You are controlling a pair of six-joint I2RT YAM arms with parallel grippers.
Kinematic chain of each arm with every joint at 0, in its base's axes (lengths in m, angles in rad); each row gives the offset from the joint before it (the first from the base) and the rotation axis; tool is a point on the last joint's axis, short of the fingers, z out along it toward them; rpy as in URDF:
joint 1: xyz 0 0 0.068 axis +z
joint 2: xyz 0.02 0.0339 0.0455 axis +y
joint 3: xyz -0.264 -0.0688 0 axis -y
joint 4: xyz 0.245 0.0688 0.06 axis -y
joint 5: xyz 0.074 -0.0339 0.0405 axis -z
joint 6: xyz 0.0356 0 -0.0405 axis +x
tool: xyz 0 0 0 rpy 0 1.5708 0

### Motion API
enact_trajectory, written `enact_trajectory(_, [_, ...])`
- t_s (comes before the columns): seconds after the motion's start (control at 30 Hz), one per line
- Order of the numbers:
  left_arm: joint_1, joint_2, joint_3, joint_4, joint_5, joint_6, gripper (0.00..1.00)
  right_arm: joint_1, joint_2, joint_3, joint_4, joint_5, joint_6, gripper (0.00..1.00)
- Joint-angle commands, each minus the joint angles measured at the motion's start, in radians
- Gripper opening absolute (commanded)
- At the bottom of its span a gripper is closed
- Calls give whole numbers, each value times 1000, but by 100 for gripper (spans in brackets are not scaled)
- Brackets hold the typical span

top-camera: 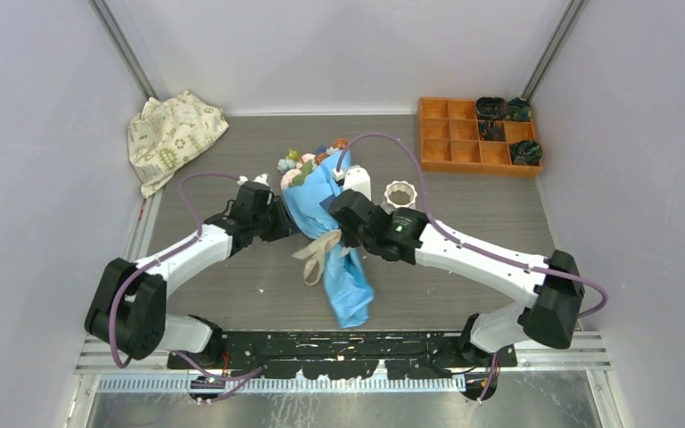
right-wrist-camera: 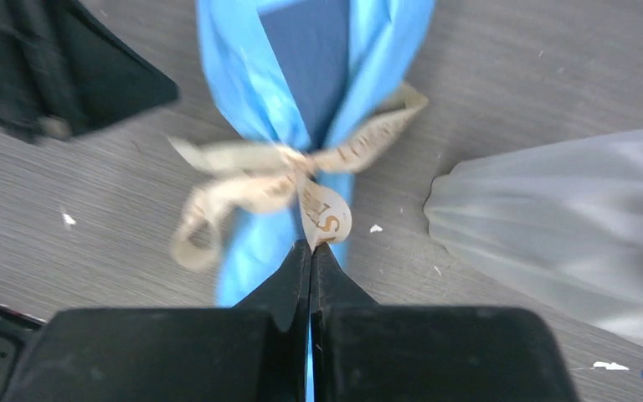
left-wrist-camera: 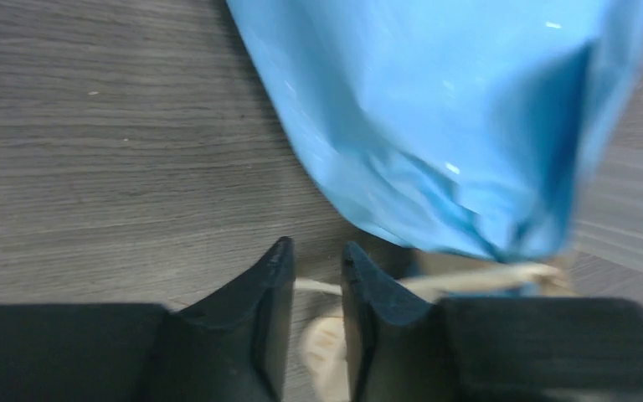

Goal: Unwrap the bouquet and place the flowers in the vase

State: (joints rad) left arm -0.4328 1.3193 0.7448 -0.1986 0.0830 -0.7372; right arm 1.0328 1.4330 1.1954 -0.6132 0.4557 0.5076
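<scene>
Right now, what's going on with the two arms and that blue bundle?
Both arms are at the bouquet, which lies on the table, wrapped in blue paper and tied. The right claw is shut at a tail of the beige ribbon, apparently pinching it. The left claw is slightly open, with another ribbon strand crossing its gap. The flowers are in the wrap; the white vase stands upright beside it.
</scene>
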Motion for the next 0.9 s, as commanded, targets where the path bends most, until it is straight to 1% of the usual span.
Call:
enact_trajectory(0.0, [-44,61,23,117,-1,-13,32,4,-53,74,-72,55,-32,1])
enact_trajectory(0.03, [-53,67,21,124,-6,-6,40,4,-53,73,-72,54,-32,1])
enact_trajectory(0.07, [-61,73,23,127,-10,5,46,3,-51,71,-72,53,-32,1])
enact_trajectory(0.13, [-72,79,25,131,-9,26,51,3,-45,63,-68,47,-31,1])
enact_trajectory(0.17, [-74,82,24,138,9,33,52,4,-42,57,-63,45,-31,1])
enact_trajectory(0.27, [-78,93,4,205,124,38,53,3,-29,42,-46,39,-31,1])
enact_trajectory(0.37, [-96,123,-50,348,238,22,52,3,-17,37,-34,36,-32,1])
enact_trajectory(0.5, [-154,204,-133,525,368,-1,47,4,-13,36,-26,37,-38,1])
enact_trajectory(0.57, [-188,231,-163,584,390,-16,44,3,-11,40,-26,38,-41,1])
enact_trajectory(0.67, [-230,238,-203,626,391,-25,43,2,-7,47,-26,41,-46,1])
enact_trajectory(0.87, [-268,214,-243,636,382,-13,43,3,3,55,-21,30,-45,1])
